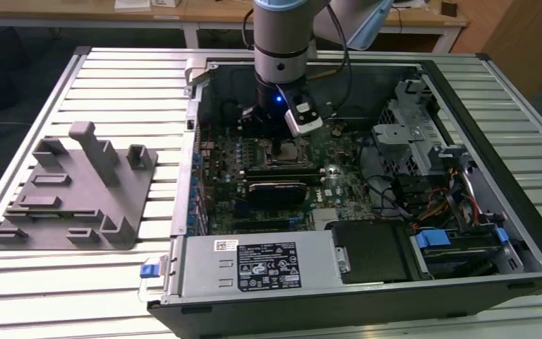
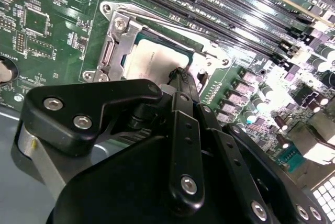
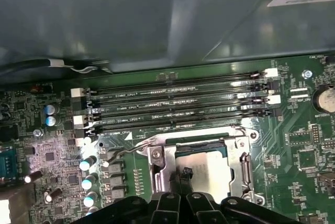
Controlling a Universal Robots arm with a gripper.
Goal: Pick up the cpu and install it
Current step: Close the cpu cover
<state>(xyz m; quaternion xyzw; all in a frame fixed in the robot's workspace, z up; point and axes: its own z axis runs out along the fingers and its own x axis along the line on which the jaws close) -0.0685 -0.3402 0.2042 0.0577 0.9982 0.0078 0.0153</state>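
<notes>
The open computer case is lying on the slatted table and is holding the green circuit board. The cpu is sitting flat in the metal socket frame on that board, silver top up, as both wrist views show. The gripper is hanging inside the case over the socket. Its fingertips are pressed together with nothing pinched between them, and they are meeting just above the cpu's edge.

The memory slots are running just beside the socket on both sides. A silver power box is filling the case's near edge. A drive cage and loose cables are crowding the exterior view's right. A grey plastic block is resting on the table at the exterior view's left, well apart from the case.
</notes>
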